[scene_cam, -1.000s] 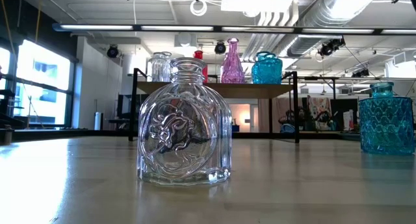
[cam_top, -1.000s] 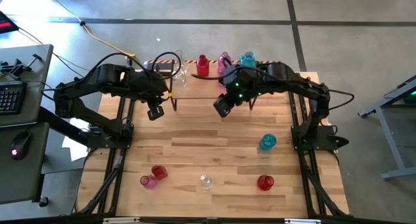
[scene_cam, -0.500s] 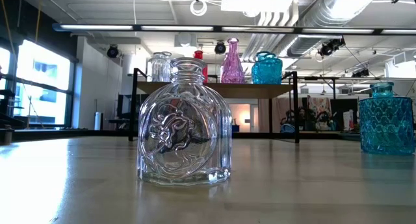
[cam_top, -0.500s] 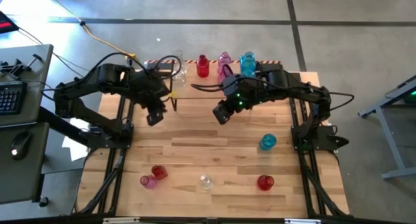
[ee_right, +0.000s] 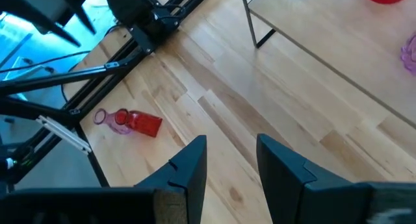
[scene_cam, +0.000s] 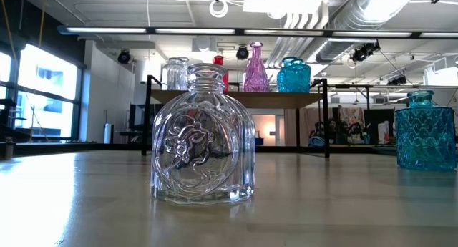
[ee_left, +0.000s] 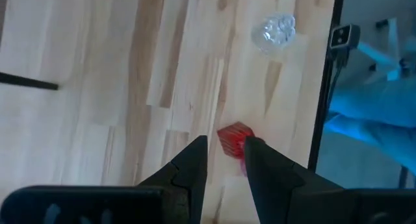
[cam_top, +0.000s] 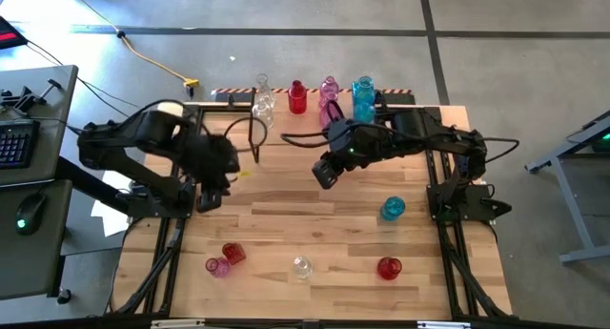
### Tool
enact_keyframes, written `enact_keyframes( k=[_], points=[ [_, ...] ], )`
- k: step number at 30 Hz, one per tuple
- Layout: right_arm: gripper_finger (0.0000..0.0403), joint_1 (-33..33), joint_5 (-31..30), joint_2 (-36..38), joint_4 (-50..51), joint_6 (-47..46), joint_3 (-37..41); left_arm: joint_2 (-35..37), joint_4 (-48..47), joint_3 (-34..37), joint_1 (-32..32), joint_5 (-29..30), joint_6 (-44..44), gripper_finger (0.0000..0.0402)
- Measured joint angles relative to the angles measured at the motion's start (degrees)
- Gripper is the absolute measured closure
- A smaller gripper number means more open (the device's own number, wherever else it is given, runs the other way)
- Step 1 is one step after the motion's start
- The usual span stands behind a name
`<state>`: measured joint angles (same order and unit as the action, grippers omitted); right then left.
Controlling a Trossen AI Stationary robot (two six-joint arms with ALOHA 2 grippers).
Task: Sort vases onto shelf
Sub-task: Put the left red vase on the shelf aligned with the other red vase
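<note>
On the shelf at the far edge of the counter stand clear, red, pink and blue vases, while five more wait on the counter near its front: a red vase and a pink vase lying touching each other at the front left, a clear vase upright in the middle, another red one to the right, and a blue vase nearer the right arm's base. The left claw hangs over the left part of the counter with its fingers a little apart and nothing between them; the red vase lies straight ahead of it toward the front edge, and its wrist view shows that vase just past its fingertips. It is plainly the nearer arm for that pair. The red vase lies on its side, neck pointing toward the pink one, so the grasp should probably cross that long axis. The right claw, also slightly apart and empty, hovers over the counter's middle, just in front of the shelf.
</note>
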<state>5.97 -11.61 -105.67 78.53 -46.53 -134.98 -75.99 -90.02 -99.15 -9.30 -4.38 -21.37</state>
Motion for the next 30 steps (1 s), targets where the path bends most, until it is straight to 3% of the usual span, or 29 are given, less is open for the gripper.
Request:
enact_keyframes(
  k=[8, 13, 21, 30],
  points=[
    [0.0288, 0.91, -2.94, -0.02, -0.14, -1.48, 0.0, -0.09, -0.02, 0.0, -8.59, 3.47, -1.05, 0.031],
    [0.0288, 0.9, -3.02, -0.02, -0.99, -1.48, 0.0, -1.01, -0.02, 0.0, -10.71, 3.57, 1.27, 0.031],
    [0.0288, 0.91, -3.72, -0.02, -1.43, -1.04, 0.15, -4.81, 0.0, 0.0, -14.42, 1.9, -3.65, 0.031],
    [0.0288, 0.91, -4.44, -1.33, -0.9, -1.02, 0.96, -8.33, 0.02, 0.0, -18.04, 5.8, -7.18, 0.031]
  ],
)
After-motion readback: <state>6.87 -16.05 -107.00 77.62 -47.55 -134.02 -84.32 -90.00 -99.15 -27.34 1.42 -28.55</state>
